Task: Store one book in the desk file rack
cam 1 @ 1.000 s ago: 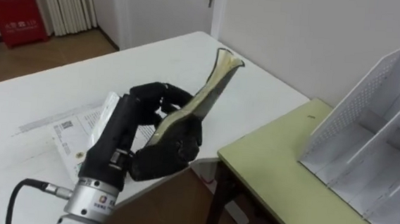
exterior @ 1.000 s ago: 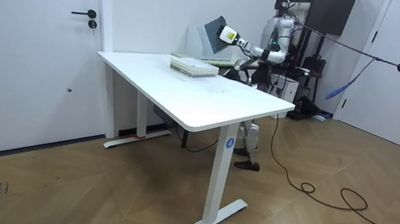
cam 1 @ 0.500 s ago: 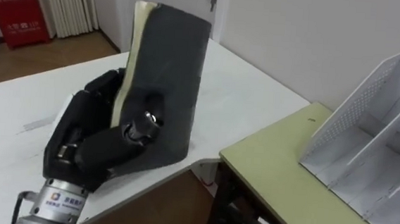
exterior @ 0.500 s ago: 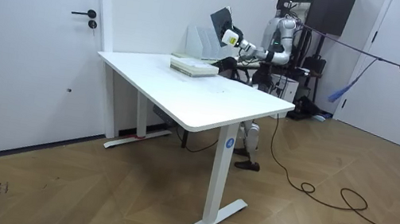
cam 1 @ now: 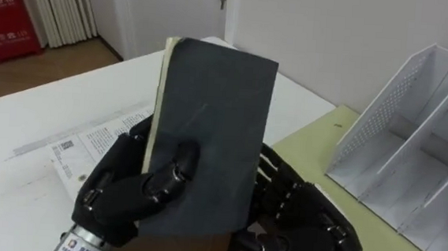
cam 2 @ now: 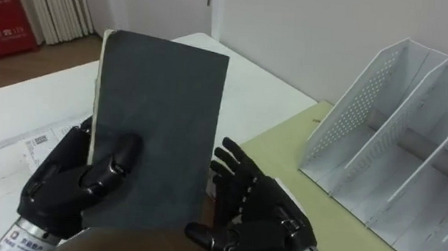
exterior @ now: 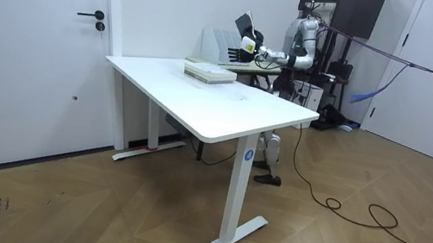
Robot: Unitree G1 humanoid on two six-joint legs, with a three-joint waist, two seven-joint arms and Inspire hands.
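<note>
**Work surfaces.** The large white rectangular desk point(cam 1: 10, 126) runs across the left of the eye views. A smaller yellow-green table point(cam 2: 336, 220) butts up close to it on the right. In the room view the robot stands at the far end of the white desk, beside this smaller table.

**Target.** The white perforated multi-slot file rack point(cam 1: 413, 131) stands on the yellow-green table. Its slanted dividers are open toward the robot, and the visible compartments are empty.

**Task object.** The thin dark grey matte-covered book point(cam 1: 207, 140) is held upright in the air before the robot's chest, above the gap between the two tables. It is well apart from the rack, with a pale page block showing along its left edge.

**Hands.**
- The left hand point(cam 1: 124, 194) is curled round the lower left edge of the book, thumb pressed on the front cover.
- The right hand point(cam 1: 300, 218) sits by the lower right edge with its fingers spread and relaxed, clamping nothing. Whether it touches the book cannot be told.

**Other items.** A stack of books with a printed white cover on top lies flat on the white desk behind the left hand.

**Handling notes.**
- The book is judged light and only moderately stiff, so a one-edge hold may let it flex or swing.
- The matte cover should give fair friction.
- Recommended hold: the lower half, near the page-block edge, with the second hand steadying the opposite edge.
- Insertion calls for an edge-first entry between two dividers, with the book kept upright.
</note>
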